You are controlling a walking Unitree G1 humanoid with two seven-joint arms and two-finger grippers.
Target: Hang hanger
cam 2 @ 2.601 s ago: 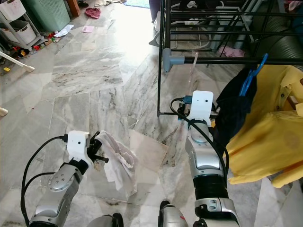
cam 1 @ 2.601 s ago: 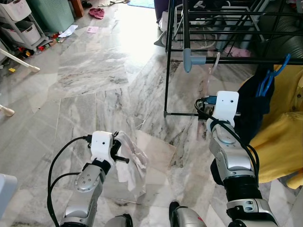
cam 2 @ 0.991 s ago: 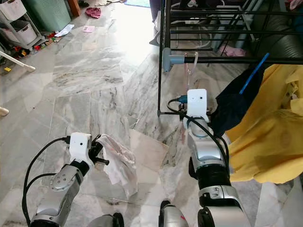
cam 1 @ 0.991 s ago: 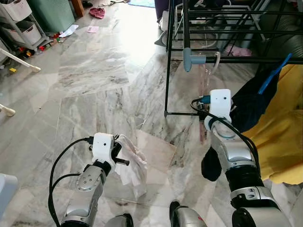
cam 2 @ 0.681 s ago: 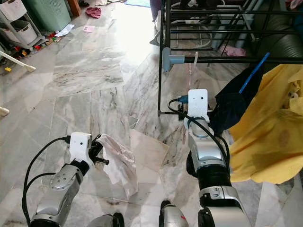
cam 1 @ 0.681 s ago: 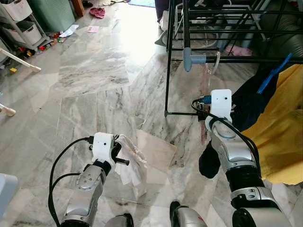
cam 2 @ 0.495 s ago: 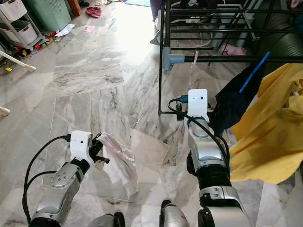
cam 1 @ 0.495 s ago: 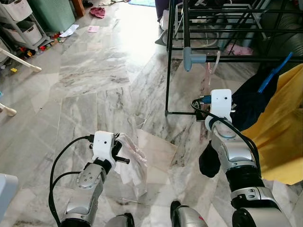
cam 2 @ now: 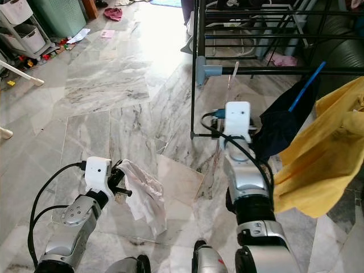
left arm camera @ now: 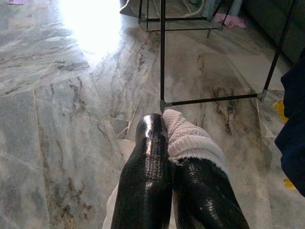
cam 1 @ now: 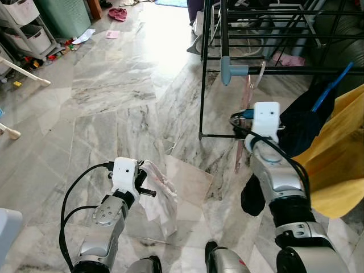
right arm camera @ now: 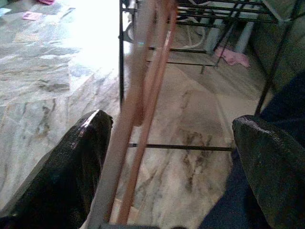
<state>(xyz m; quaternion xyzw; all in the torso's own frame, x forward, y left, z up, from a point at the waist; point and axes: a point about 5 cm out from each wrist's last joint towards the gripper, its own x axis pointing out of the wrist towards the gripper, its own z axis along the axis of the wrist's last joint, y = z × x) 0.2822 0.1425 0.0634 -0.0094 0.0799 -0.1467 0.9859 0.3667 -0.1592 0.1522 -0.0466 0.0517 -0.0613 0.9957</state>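
Note:
A translucent pink hanger [cam 1: 250, 96] has its hook over the black front rail [cam 1: 307, 71] of a drying rack, and its body slopes down toward the floor. My right gripper [right arm camera: 176, 143] is open just below that rail. The hanger [right arm camera: 143, 95] passes between its wide-apart fingers [right arm camera: 71, 167], close to one of them. In the eye views the white wrist block [cam 1: 265, 118] hides those fingers. My left gripper [left arm camera: 167, 143] is low at the front left, shut on a white cloth [cam 1: 159, 193] that droops toward the floor.
The black drying rack [cam 1: 203, 68] stands ahead right, with a grey joint [cam 1: 233, 69] on its rail. A navy garment [cam 1: 301, 122] on a blue hanger [cam 1: 330, 85] and a yellow garment [cam 1: 341, 165] hang beside my right arm. Storage bins [cam 1: 23, 28] stand far left on the marble floor.
My right wrist has moved slightly toward the rail. The yellow garment has swung up and to the right. My left gripper and its cloth have hardly moved.

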